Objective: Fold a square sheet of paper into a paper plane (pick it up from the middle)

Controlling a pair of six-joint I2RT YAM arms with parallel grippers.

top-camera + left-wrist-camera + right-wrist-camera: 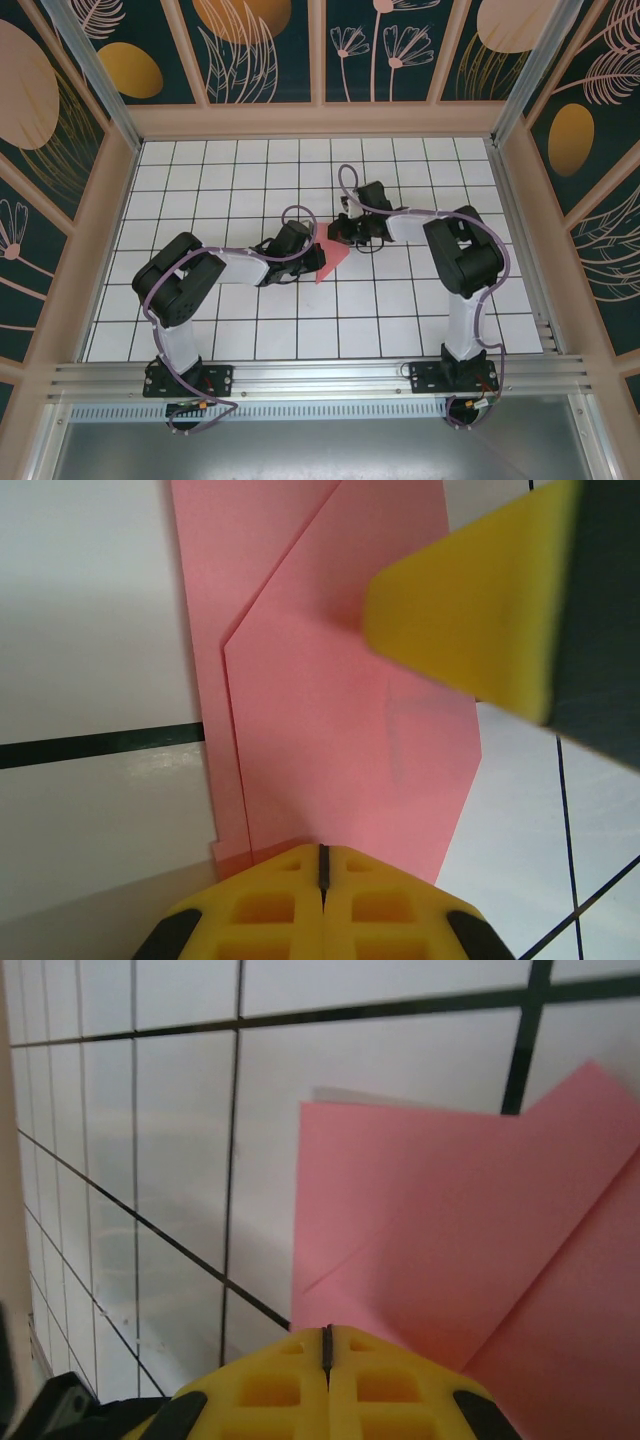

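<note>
The sheet of paper point(331, 263), salmon pink and partly folded, lies flat on the desk point(250, 330) between the two sets of fingers. In the top view it shows as a pointed pink shape, its tip towards the near edge of the desk.

From the left wrist, the sheet point(350, 740) spreads out directly ahead of the left fingers point(336, 866). A folded flap lies over a lower layer, and one slanted crease runs away from the fingertips. The near edge of the sheet meets the fingertips.

The left fingers point(316, 259) are pressed fully together, with only a thin dark seam between them and nothing visible in it. They may be pressing down on the paper's edge, but the contact is hidden beneath them.

The right fingers point(340, 1346) are likewise closed tight, with the sheet point(450, 1230) starting right at their tips and fanning out ahead and to the right. In the top view they point(346, 233) sit at the far side of the paper. From the left wrist, one yellow pad of theirs point(470, 610) hangs over the sheet's far right part.

White tiles with dark grid lines surround the paper.
</note>
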